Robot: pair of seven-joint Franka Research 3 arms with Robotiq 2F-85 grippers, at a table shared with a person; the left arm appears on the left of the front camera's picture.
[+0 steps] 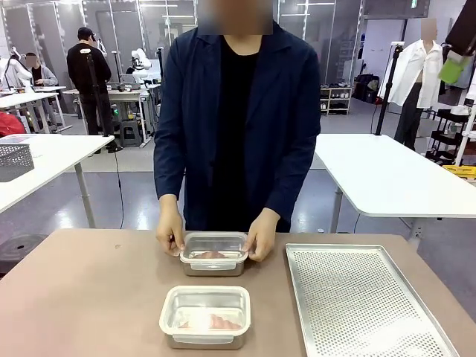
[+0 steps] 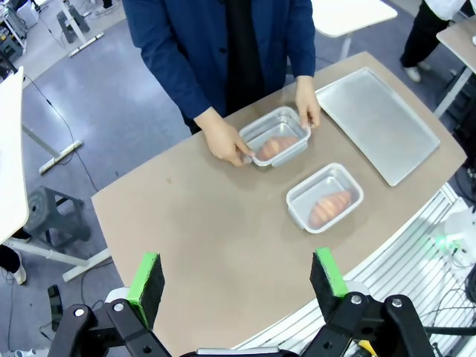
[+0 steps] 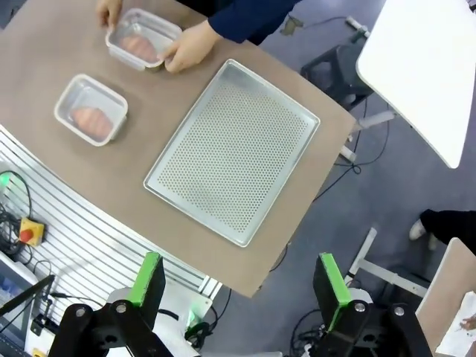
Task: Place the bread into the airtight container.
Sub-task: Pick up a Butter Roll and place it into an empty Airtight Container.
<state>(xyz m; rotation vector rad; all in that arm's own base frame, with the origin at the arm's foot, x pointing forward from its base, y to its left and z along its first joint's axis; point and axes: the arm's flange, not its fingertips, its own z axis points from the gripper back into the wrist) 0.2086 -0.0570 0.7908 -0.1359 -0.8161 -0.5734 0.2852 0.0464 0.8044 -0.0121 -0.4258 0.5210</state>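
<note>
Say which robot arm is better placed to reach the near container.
Left, probably. The open left gripper looks over the clear lidded container with bread; the open right gripper hangs beyond the perforated metal tray, farther off.

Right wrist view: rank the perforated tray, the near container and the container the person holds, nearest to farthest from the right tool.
1. Perforated tray, straight ahead of the right tool.
2. Near container, beyond the tray's left edge.
3. Held container, farthest, between the person's hands.
</note>
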